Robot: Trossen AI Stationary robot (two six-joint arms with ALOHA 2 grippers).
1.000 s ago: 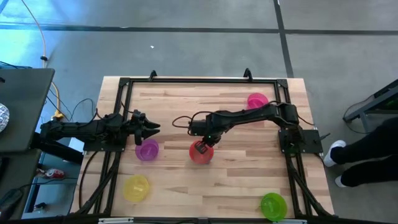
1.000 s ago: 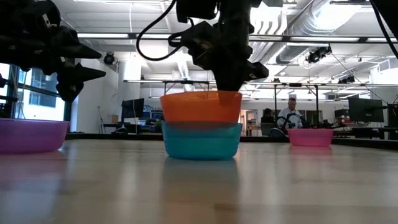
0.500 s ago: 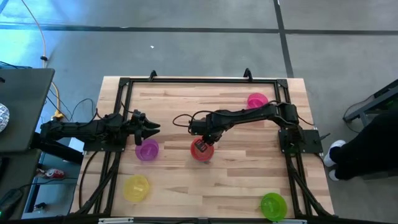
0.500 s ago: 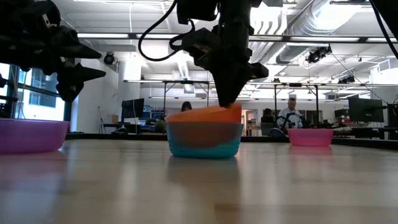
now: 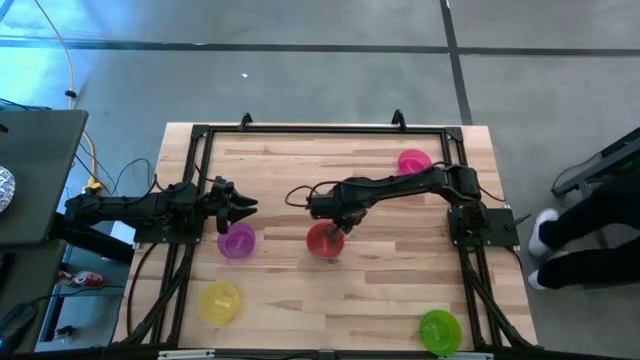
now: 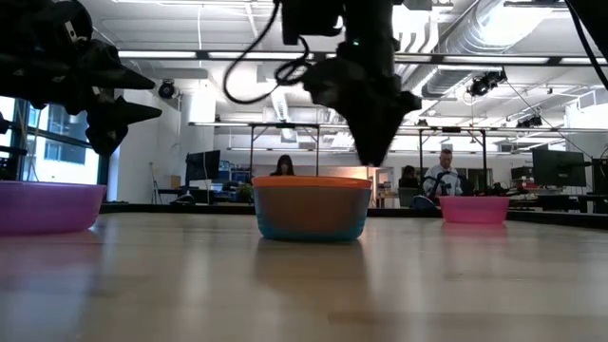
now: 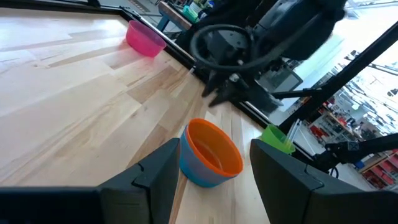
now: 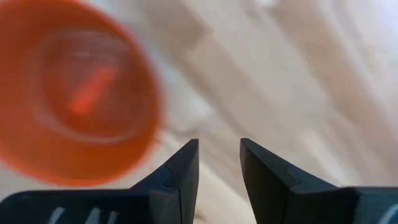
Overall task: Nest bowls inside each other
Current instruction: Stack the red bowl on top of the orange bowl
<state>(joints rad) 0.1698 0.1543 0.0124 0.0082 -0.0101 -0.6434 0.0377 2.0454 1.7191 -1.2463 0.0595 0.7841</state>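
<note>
On the wooden worktop (image 5: 380, 300), the small round red plastic bowl (image 5: 324, 240) sits nested inside the small round teal plastic bowl (image 6: 312, 223) at frame centre, only a teal band showing beneath the red rim in the low view. A small round purple plastic bowl (image 5: 236, 241) lies to its left, a yellow one (image 5: 218, 302) at lower left, a green one (image 5: 439, 330) at lower right, a pink one (image 5: 414, 162) at upper right, all well apart. A black metal frame (image 5: 320, 128) edges the worktop.

The right gripper (image 6: 372, 157) hangs just above the nested pair, fingers (image 8: 180, 171) parted a little and apparently touching nothing. The left gripper (image 5: 247, 205) hovers above and beside the purple bowl, fingers (image 7: 283, 165) about half open, empty.
</note>
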